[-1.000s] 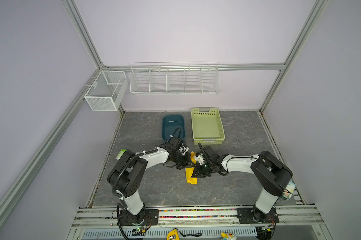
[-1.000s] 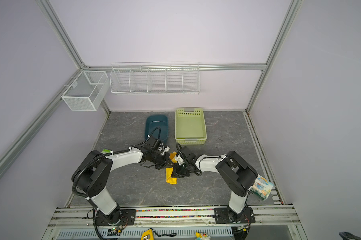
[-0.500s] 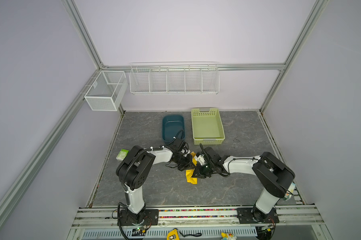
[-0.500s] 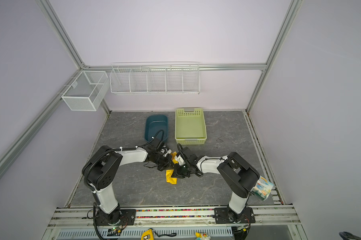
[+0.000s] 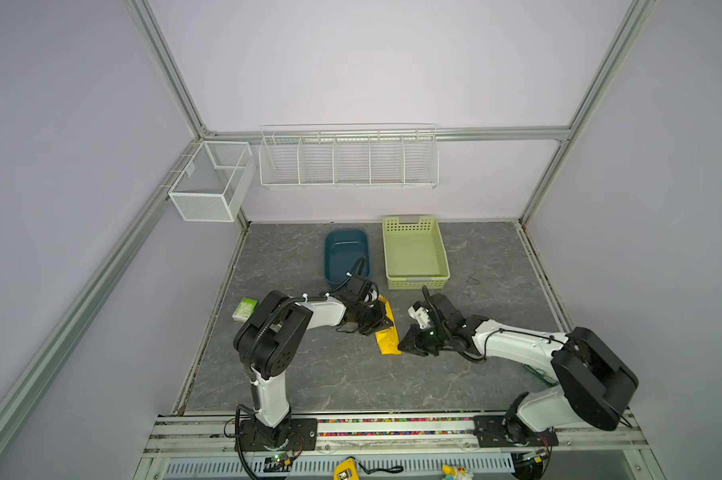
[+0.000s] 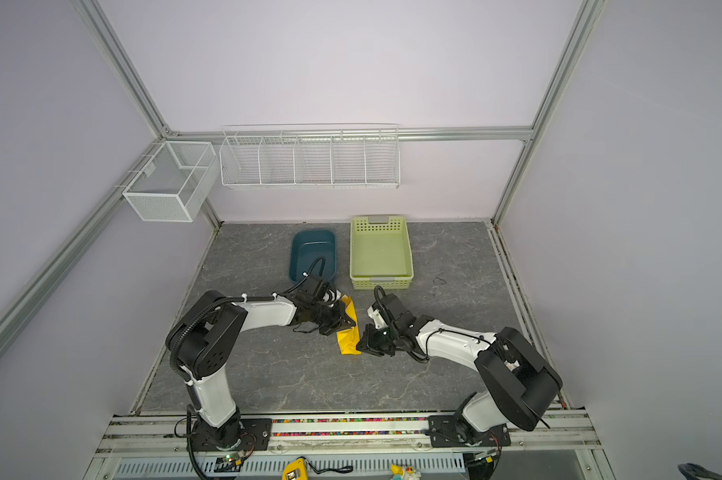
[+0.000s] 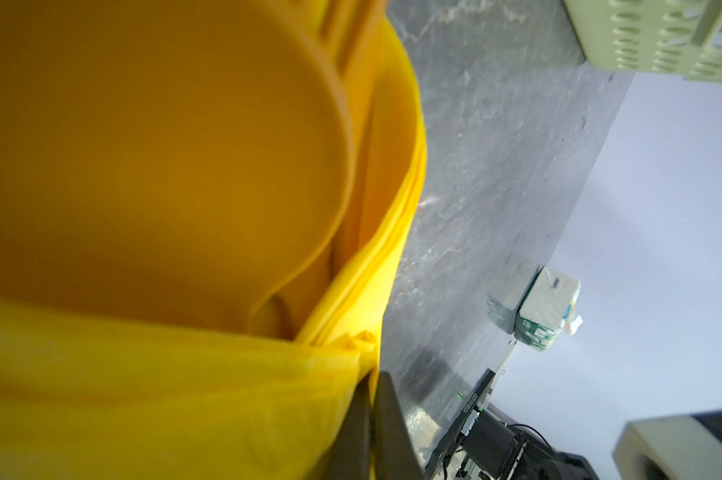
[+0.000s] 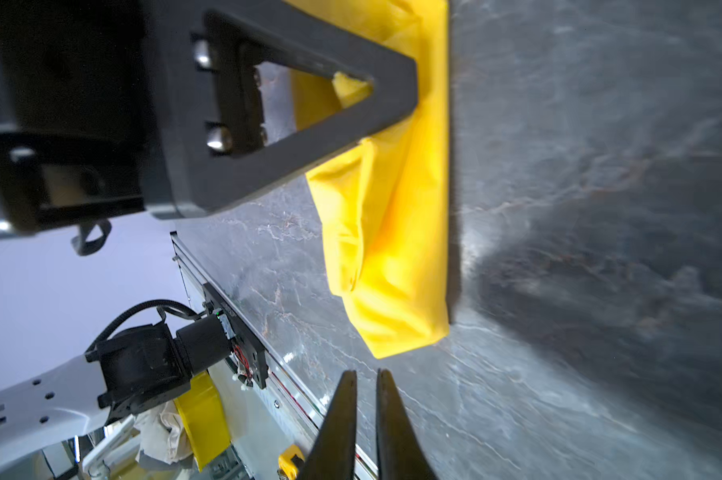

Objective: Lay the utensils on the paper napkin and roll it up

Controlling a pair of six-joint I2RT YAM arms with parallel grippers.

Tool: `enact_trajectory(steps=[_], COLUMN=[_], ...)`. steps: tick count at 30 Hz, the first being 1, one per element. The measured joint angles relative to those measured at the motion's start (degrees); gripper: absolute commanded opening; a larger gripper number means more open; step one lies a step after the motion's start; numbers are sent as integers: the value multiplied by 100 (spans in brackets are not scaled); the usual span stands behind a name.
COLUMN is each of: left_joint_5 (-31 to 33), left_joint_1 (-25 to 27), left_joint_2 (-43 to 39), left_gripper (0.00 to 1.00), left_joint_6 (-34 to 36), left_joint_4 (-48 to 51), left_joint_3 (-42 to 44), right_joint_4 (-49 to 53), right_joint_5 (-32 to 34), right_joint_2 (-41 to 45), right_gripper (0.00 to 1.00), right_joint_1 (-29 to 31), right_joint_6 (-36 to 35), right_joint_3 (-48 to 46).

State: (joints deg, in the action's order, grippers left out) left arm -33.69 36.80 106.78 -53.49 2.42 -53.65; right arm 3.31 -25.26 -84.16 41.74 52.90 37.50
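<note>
Napkin and utensils, mid-roll.

Paper napkin (image 5: 387, 341): lay in lower middle of frame in both top views, on grey marbled tabletop (image 5: 309, 374); rolled and folded into a narrow yellow bundle, long axis pointing toward upper edge of frame.

Utensils (image 7: 347, 37): sat inside open end of bundle, enclosed by yellow layers, in left wrist view. Round orange-brown bowl of spoon (image 7: 164, 166) filled much of that view, with slimmer pieces just beside it; too closely packed to tell fork from straight piece. Hidden within the roll in both top views.

Left pincer (image 5: 382, 323): reached in from left of frame and lay across upper half of bundle. Jaws together, clamped on a bunched fold of napkin at the dark fingertips (image 7: 386, 415).

Right pincer (image 5: 405, 345): extended from right of frame, tips just beside lower end of bundle. Jaws nearly together in right wrist view (image 8: 365, 399), only a slit between them, nothing held.

Green basket (image 5: 415, 253) and teal tray (image 5: 347, 253): stood side by side above middle of frame, apart from bundle.

Green-white packet (image 5: 245, 309): lay at left edge of tabletop, beside left arm.

Tissue pack (image 7: 546, 311): stood at tabletop edge, well apart from bundle, in left wrist view.
</note>
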Motion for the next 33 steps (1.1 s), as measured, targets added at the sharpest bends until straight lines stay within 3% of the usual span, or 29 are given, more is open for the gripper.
enact_trajectory(steps=[10, 33], left_joint_5=[90, 92], left_joint_1=[2, 0], left_joint_2=[28, 26], left_gripper=[0, 0], left_joint_6=[-356, -479], left_joint_4=[-533, -986], left_joint_3=[168, 382], right_joint_4=[-859, -1757], right_joint_5=[-39, -361], right_joint_2=[-293, -1207], right_gripper=[13, 12], right_joint_1=[-109, -96], right_joint_6=[564, 822], right_joint_3=[-271, -107])
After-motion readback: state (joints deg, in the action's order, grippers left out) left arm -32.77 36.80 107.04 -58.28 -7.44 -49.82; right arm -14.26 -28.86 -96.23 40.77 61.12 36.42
